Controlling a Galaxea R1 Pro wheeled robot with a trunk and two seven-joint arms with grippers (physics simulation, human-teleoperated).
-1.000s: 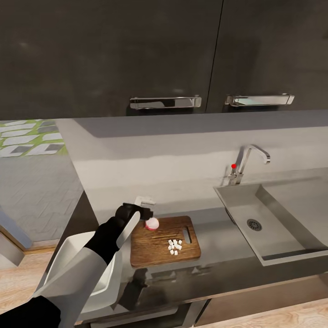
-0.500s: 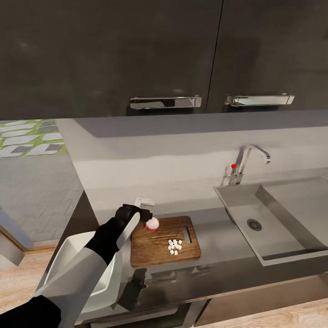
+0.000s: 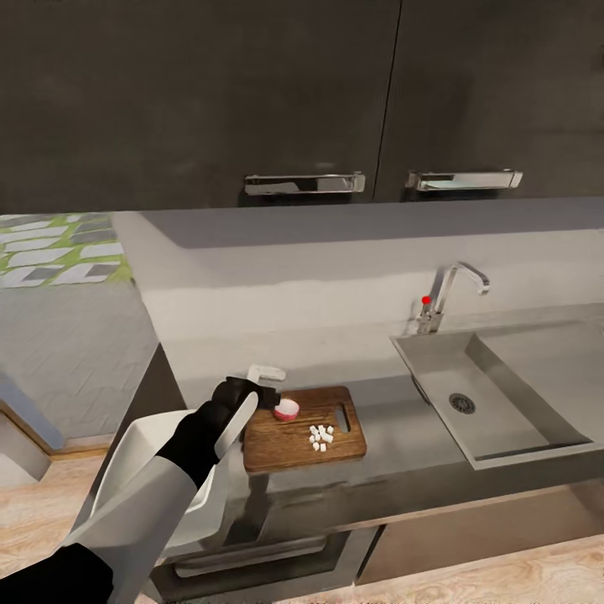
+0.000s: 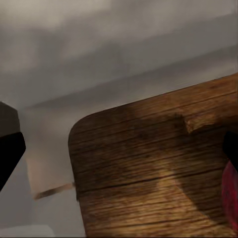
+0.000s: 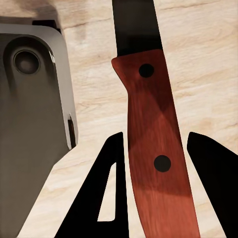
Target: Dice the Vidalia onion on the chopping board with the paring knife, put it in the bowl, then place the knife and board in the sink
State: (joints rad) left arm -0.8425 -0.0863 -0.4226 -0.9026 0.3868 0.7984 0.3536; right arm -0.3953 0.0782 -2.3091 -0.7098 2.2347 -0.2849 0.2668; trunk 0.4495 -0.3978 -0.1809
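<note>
The chopping board lies on the countertop, left of the sink. A pinkish remnant of the Vidalia onion sits near the board's far left corner, and the diced onion lies at its middle. My left gripper hovers open by that corner, just beside the remnant. In the left wrist view the board spans between the spread fingers, with the onion at one edge. My right gripper is shut on the paring knife's red handle, over wooden floor. The bowl is partly hidden by my left arm.
A chrome tap with a red knob stands behind the sink. Dark wall cabinets with chrome handles hang overhead. The countertop ends just left of the bowl, with wooden floor beyond. A grey machine part lies beside the knife.
The whole head view has shifted and the counter looks slightly smaller, so the camera moved. My left gripper stays beside the onion remnant; board and dice are unmoved.
</note>
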